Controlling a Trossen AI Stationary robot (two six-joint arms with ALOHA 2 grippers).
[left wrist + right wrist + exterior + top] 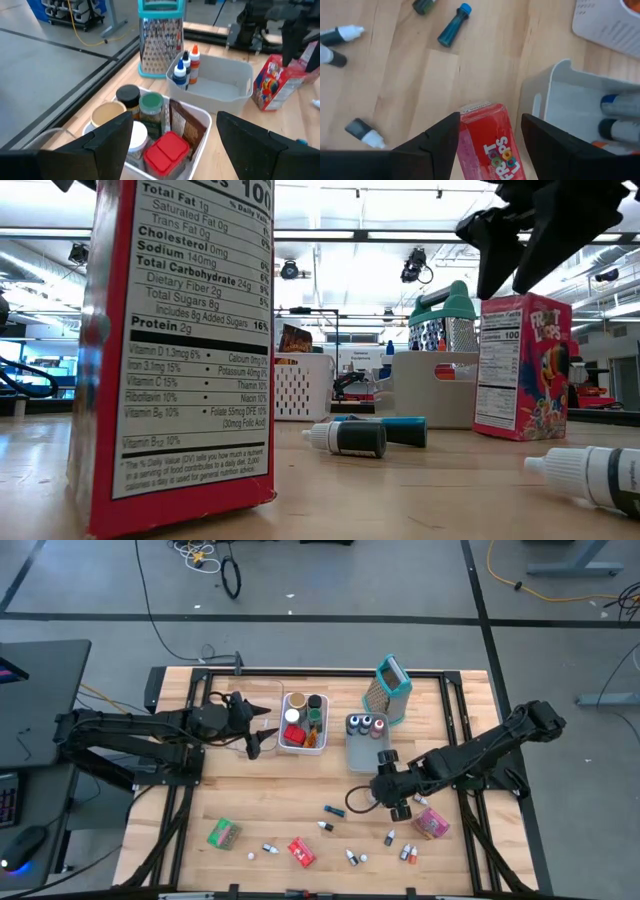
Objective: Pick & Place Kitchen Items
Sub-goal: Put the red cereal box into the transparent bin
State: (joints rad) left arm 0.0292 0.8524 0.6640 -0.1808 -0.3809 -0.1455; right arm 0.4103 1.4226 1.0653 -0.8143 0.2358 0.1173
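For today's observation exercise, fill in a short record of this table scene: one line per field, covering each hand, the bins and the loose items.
left hand: open, above the white bin's left edge
right hand: open, straddling the Froot Loops box, not closed on it
white bin: jars and packets inside
grey bin: three small bottles at its far end
grater: upright, behind the grey bin
loose items: green packet, red packet, small bottles scattered along the near edge

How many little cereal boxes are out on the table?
3. A green box sits near the front left, a red box front centre, and a pink Froot Loops box front right, just beside the right gripper. Others may be hidden.
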